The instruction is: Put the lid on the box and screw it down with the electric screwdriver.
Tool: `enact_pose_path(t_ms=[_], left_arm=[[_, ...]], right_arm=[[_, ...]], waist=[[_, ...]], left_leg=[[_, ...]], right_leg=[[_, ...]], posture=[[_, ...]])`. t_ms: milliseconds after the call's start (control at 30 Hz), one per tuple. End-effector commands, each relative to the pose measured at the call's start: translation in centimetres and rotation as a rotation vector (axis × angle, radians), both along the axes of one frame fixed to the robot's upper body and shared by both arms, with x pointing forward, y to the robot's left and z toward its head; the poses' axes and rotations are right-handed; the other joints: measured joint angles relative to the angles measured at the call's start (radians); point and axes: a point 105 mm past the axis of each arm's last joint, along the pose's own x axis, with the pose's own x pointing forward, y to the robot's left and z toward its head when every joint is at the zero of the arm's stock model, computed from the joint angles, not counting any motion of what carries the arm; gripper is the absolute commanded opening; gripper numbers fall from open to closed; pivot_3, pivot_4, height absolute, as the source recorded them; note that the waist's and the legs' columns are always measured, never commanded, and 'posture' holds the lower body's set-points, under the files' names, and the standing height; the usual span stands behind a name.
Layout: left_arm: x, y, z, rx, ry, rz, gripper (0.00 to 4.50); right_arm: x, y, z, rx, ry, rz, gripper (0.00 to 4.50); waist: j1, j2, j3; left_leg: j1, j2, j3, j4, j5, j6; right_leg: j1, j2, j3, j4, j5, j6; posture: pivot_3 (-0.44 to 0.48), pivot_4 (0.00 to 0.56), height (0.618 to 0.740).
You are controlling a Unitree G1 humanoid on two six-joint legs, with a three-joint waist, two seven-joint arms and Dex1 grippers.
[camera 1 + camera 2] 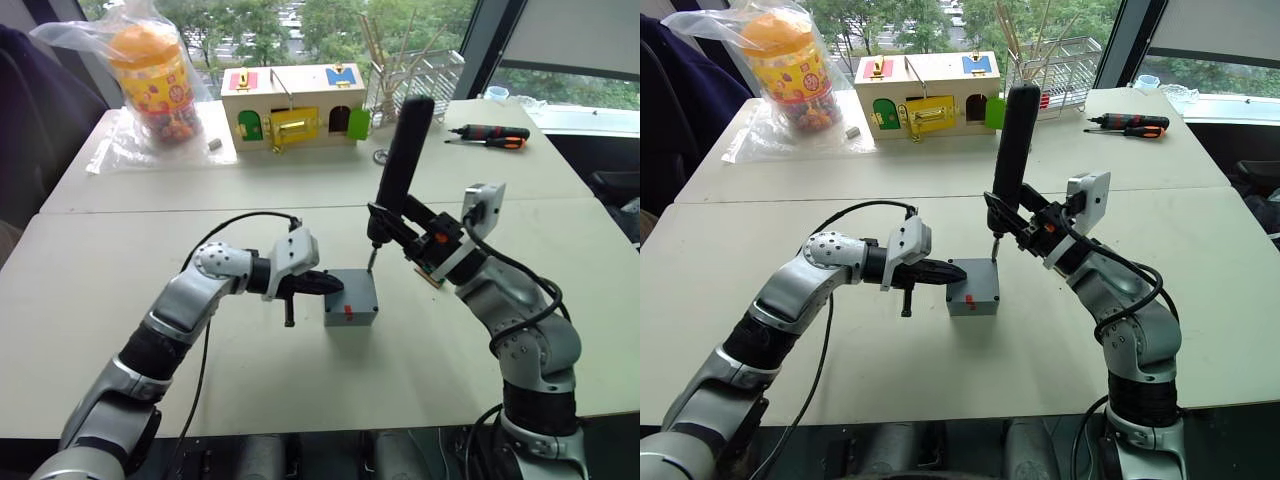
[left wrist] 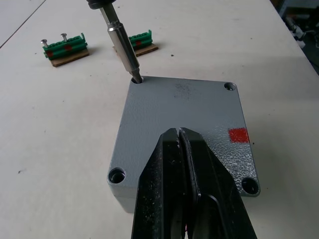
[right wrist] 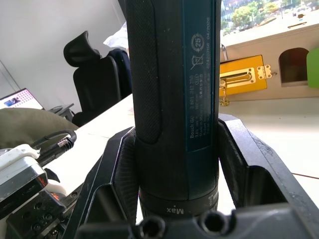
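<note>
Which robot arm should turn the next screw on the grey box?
The right. Its tool grips the electric screwdriver, bit already in a corner hole of the lid. The left tool, shut, rests on the lid, steadying the box.

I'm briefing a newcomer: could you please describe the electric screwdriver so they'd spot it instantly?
On the near table, find the small grey box. The right gripper holds the electric screwdriver above it: thick, black, upright, unlike the slim orange-handled hand screwdrivers farther back.

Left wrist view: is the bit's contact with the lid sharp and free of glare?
Left wrist view: sharp, the screwdriver bit sits in a corner hole of the lid, no glare; left gripper fingers up close look soft. Right eye view: windows bright, table evenly lit.
</note>
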Motion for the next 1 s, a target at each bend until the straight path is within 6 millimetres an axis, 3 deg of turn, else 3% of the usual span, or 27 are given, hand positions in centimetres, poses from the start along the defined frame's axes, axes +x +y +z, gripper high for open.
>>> enact_pose_path(t_ms=[33,300,467,1000], left_arm=[[-0.1,0.0,-0.1,0.007,0.006,0.001,0.0],[-0.2,0.4,-1.5,0.062,0.019,0.003,0.0],[-0.3,0.3,-1.8,0.075,0.013,-0.002,0.0],[-0.3,0.0,-1.8,0.069,0.014,-0.008,0.0]], right_arm=[[-0.6,0.7,0.0,-0.022,-0.03,0.032,1.84],[-1.4,2.1,-3.7,-0.084,0.045,0.059,1.84],[-1.0,1.8,-5.3,-0.1,0.095,0.017,1.84],[-0.4,1.2,-6.7,-0.076,0.132,-0.022,1.84]], waist=[[0.0,0.0,0.0],[-0.001,-0.003,-0.004],[-0.001,-0.007,-0.013],[0.0,-0.011,-0.025]], left_leg=[[0.0,0.0,0.0,0.0,0.0,0.0],[0.003,0.0,0.0,0.0,0.0,0.0],[0.004,0.001,-0.001,-0.001,0.0,0.0],[0.006,0.005,-0.001,-0.001,-0.001,0.001]], right_leg=[[0.0,0.0,0.0,0.0,0.0,0.0],[0.003,0.0,0.0,0.0,0.0,0.0],[0.004,0.0,0.0,0.0,0.0,0.0],[0.006,0.0,0.0,-0.002,0.0,0.0]], posture=[[0.0,0.15,0.711],[0.0,0.15,0.711],[0.0,0.15,0.711],[0.0,0.15,0.711]])
